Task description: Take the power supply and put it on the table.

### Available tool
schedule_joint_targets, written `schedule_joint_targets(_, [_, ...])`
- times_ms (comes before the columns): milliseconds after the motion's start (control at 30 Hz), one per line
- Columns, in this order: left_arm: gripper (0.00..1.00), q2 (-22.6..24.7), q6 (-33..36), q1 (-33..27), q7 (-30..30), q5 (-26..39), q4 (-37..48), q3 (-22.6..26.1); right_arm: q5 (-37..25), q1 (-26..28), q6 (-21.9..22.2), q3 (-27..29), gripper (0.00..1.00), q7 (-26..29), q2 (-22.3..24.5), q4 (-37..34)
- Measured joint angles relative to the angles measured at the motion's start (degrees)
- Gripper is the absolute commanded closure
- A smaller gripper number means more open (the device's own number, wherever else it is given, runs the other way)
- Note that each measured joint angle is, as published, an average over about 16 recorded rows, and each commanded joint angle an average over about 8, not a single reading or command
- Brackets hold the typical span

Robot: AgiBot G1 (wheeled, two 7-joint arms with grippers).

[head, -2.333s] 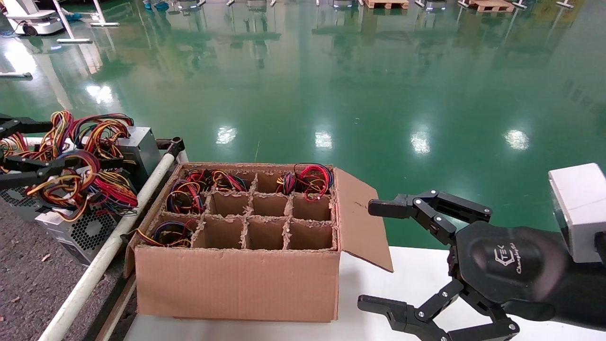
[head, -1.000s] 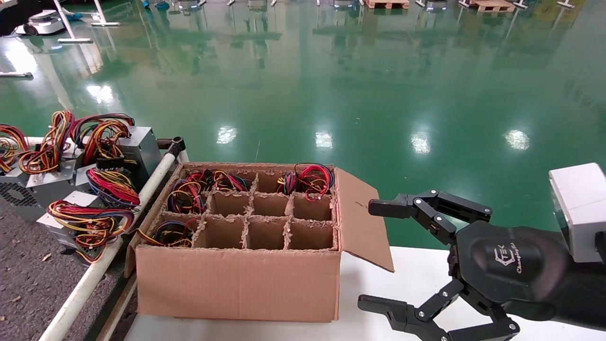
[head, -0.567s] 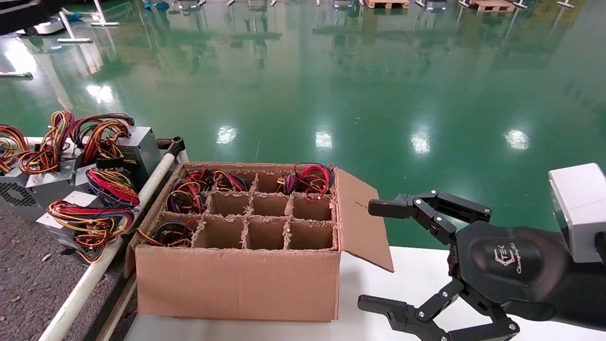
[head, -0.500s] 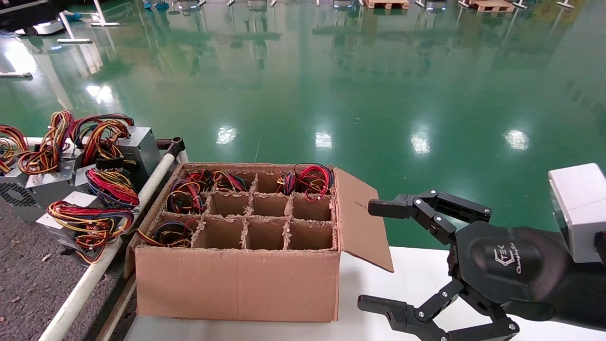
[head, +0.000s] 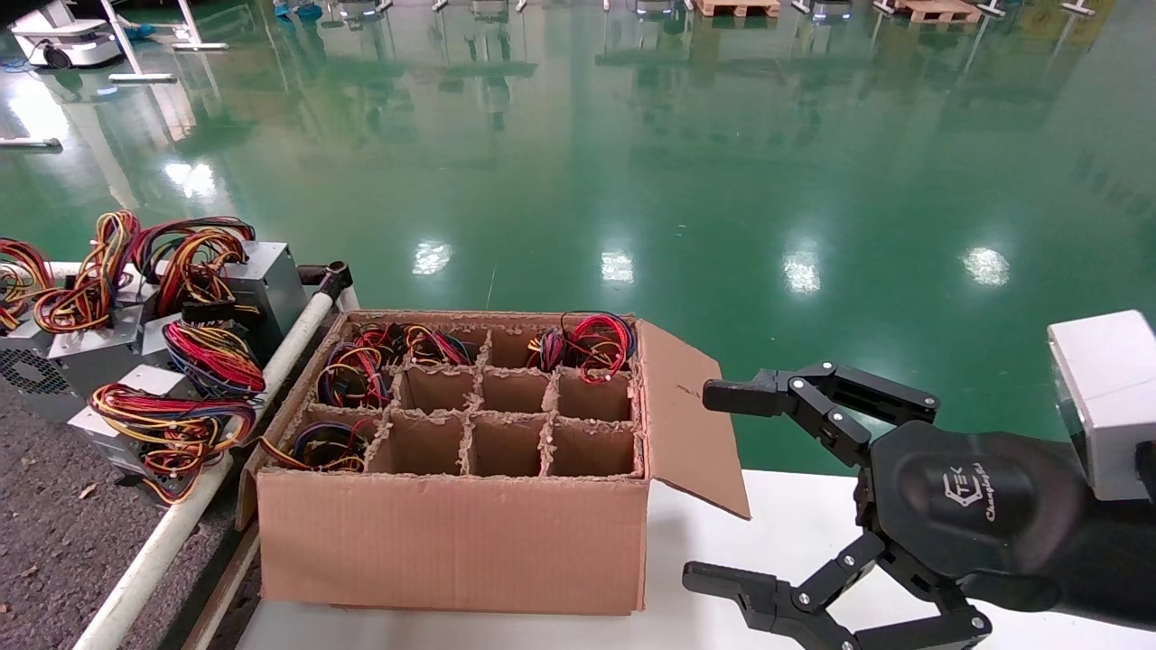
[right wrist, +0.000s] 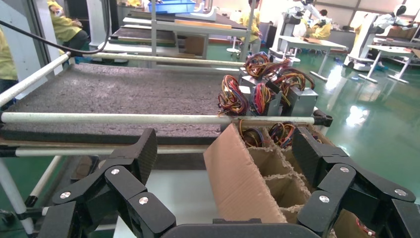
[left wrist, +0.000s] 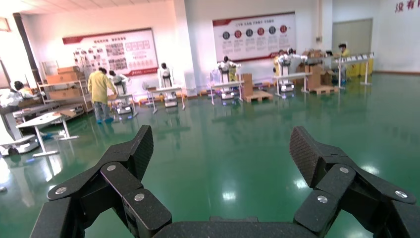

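Observation:
The power supply (head: pixel 144 377), a silver-grey box under a loose bundle of red, yellow and blue wires (head: pixel 172 417), lies on the dark grey speckled table (head: pixel 45 542) beside the white rail (head: pixel 172 533). My left gripper (left wrist: pixel 223 148) is out of the head view. Its wrist view shows it open and empty, facing the green floor. My right gripper (head: pixel 713 486) hangs open over the white tabletop, to the right of the cardboard box (head: pixel 452 542). Between its fingers, the right wrist view shows the box flap (right wrist: pixel 237 178) and the table (right wrist: pixel 114 94) beyond.
More grey boxes with orange-yellow wire bundles (head: pixel 108 271) stand behind the power supply. The divided cardboard box holds wire bundles in its back-left (head: pixel 361 366), front-left (head: pixel 325 447) and back-right (head: pixel 587 343) cells. Its open flap (head: pixel 686 415) juts toward my right gripper.
My left gripper, earlier down at the wire bundle on the table, has let go, risen and left the head view. The power supply stays on the table. The right arm has not moved.

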Motion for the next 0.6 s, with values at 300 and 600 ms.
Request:
schedule_joint_targets(300, [0.00, 0.1, 0.5, 2.2, -1.3, -2.2, -4.1, -0.1, 0.0, 0.0, 0.0, 0.0, 0.00, 0.0, 0.0, 0.0])
schedule_joint_targets(600, [0.00, -4.0, 7.9, 9.8, -5.0, -5.7, -14.3, 0.3, 0.0, 0.0, 0.0, 0.0, 0.00, 0.0, 0.0, 0.0])
